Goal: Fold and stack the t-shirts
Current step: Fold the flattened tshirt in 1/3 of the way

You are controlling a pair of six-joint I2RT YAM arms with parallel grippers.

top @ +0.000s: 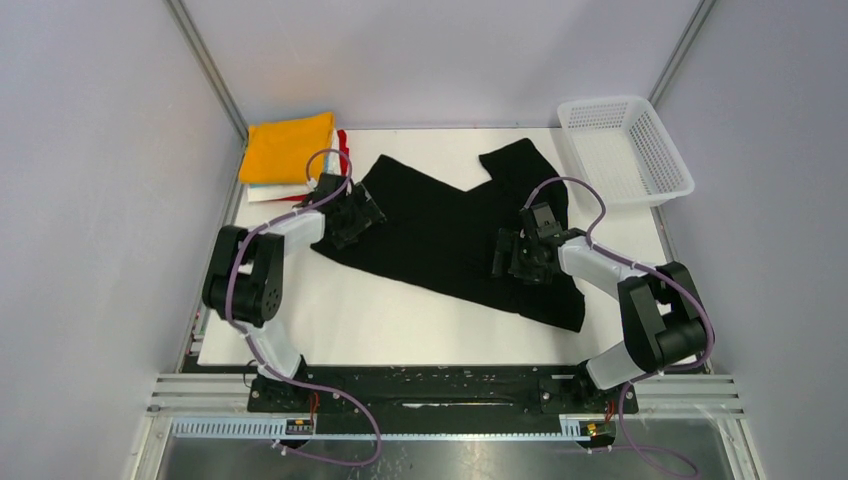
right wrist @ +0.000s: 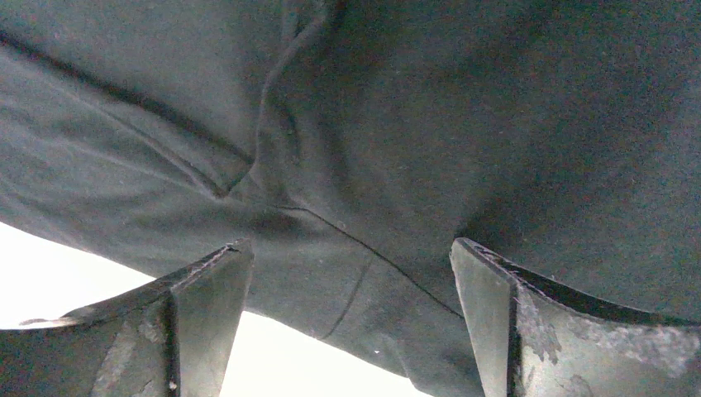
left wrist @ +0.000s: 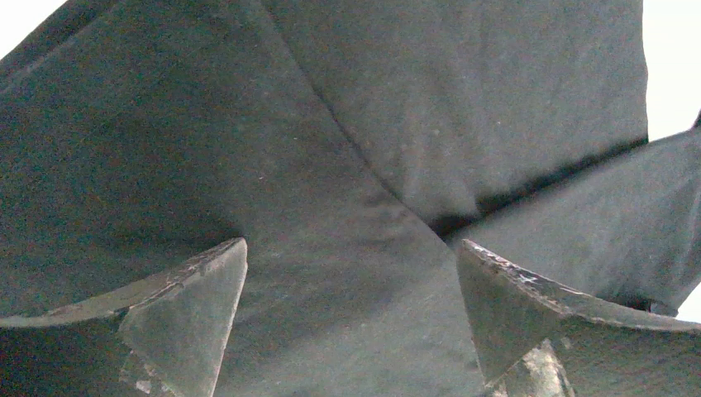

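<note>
A large black t-shirt (top: 440, 235) lies spread and rumpled across the white table. My left gripper (top: 358, 215) is open, low over the shirt's left edge; the left wrist view shows black cloth (left wrist: 347, 165) between its spread fingers. My right gripper (top: 512, 255) is open over the shirt's right part; the right wrist view shows a seam and hem (right wrist: 355, 240) between its fingers. A stack of folded shirts with the orange-yellow one (top: 290, 147) on top sits at the back left, white, light blue and red edges showing under it.
A white plastic mesh basket (top: 624, 150) stands at the back right corner. Bare white table (top: 380, 320) lies in front of the shirt. Grey walls close in both sides.
</note>
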